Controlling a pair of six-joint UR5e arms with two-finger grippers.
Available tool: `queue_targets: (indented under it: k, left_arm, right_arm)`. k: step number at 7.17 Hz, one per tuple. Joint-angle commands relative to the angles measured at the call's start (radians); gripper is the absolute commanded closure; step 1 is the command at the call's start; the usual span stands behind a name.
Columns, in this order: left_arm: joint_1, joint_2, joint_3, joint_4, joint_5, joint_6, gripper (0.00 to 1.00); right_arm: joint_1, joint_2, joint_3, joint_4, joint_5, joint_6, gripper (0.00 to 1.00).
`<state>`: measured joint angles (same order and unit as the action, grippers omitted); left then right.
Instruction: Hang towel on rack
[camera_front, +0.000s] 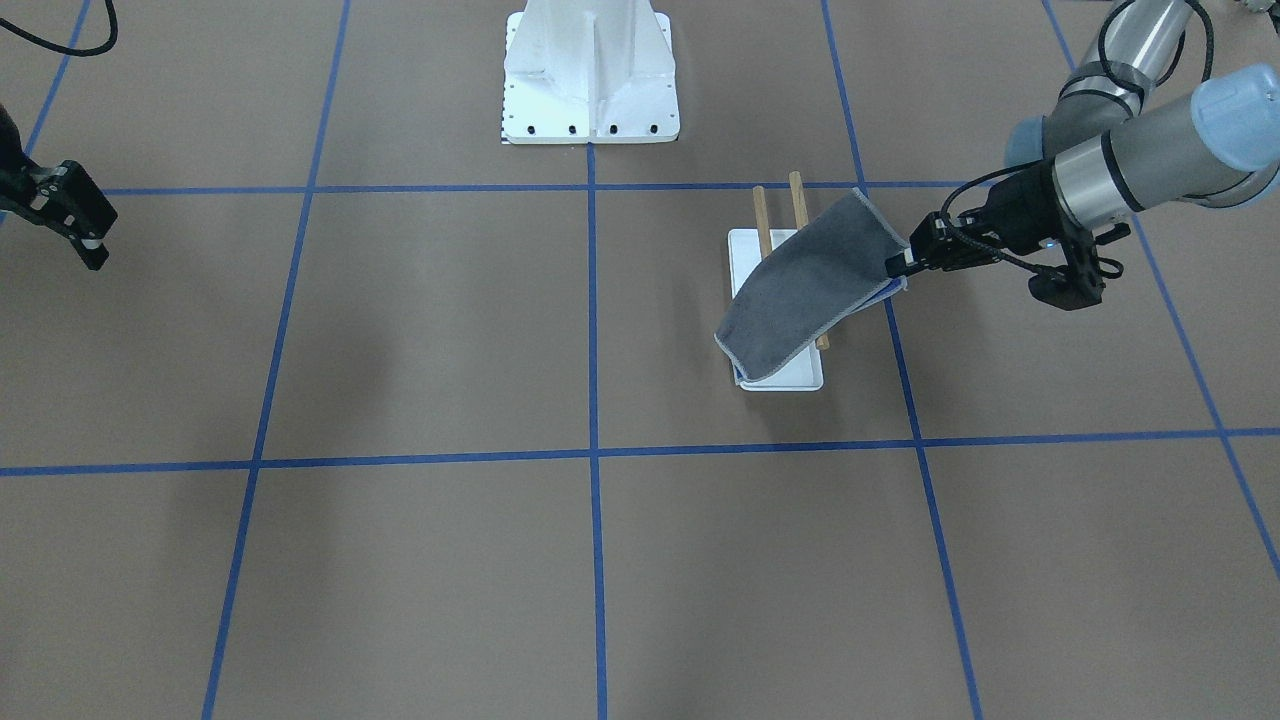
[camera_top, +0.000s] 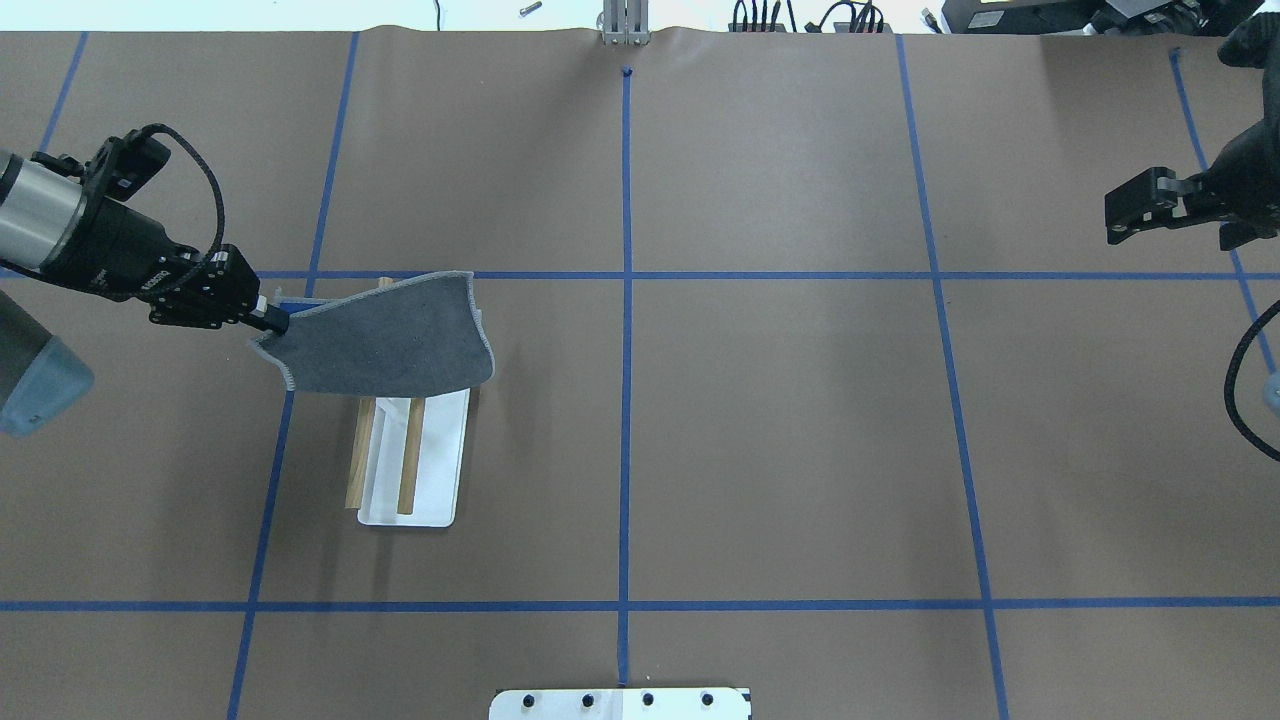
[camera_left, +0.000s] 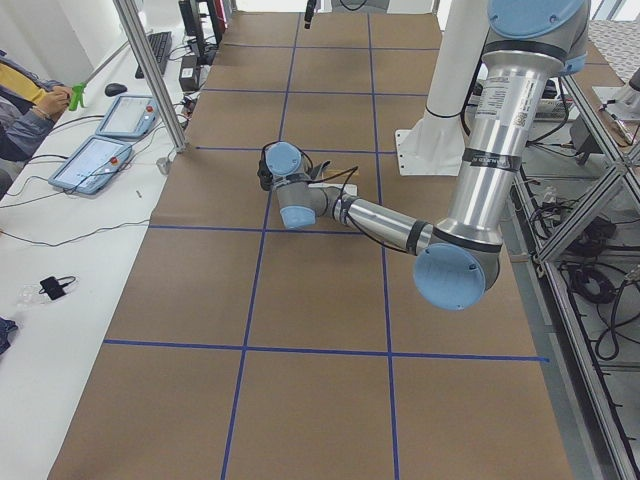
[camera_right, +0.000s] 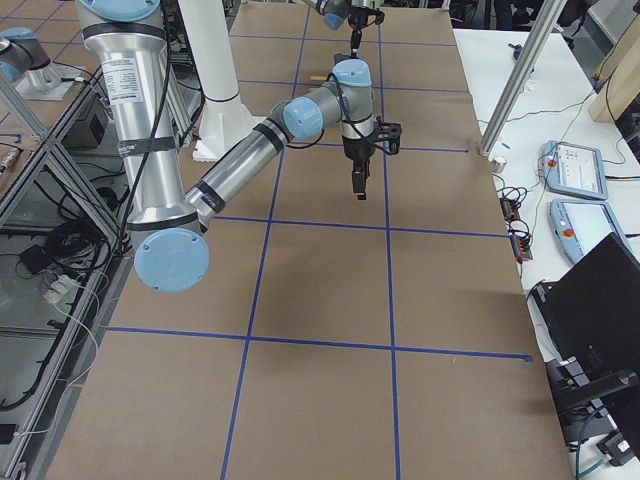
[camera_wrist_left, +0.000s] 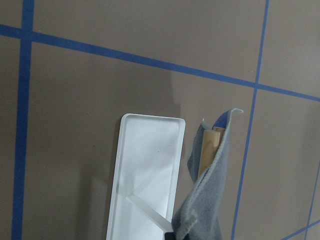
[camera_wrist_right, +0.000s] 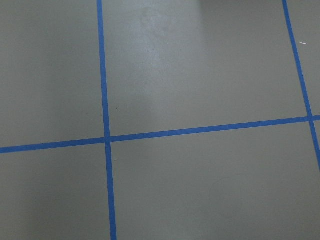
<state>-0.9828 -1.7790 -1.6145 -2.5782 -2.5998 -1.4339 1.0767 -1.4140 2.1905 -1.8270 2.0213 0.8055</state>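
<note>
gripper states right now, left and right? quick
Left gripper: shut on the towel, pinching its edge.
Right gripper: nothing seen in it; wide open.

Blue tape (camera_top: 626, 440) crossed the brown table (camera_top: 790, 450) in a grid. Two pendants (camera_right: 572, 165) (blue-edged) lay on a white bench (camera_right: 478, 70) beside it, near a laptop (camera_right: 600, 290).

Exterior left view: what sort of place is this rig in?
Probably a robotics lab workcell: the left arm and right arm stand at a paper-covered table marked with a blue tape grid, beside a white bench holding teach pendants.
</note>
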Motion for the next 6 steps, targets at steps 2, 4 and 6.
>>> queue_targets:
  k: [2,4,6]
  left_arm:
    - [0.0,0.018,0.004,-0.002,0.017,-0.002,0.01]
    - [-0.028,0.016,-0.001,-0.002,0.036,-0.002,0.01]
    - [-0.086,0.024,-0.031,-0.005,0.265,0.003,0.01]
  right_arm:
    - [0.005,0.001,0.0,0.0,0.001,0.0,0.0]
    - [0.025,0.001,-0.002,0.0,0.007,-0.005,0.0]
    - [0.066,0.001,-0.027,-0.002,0.043,-0.101,0.0]
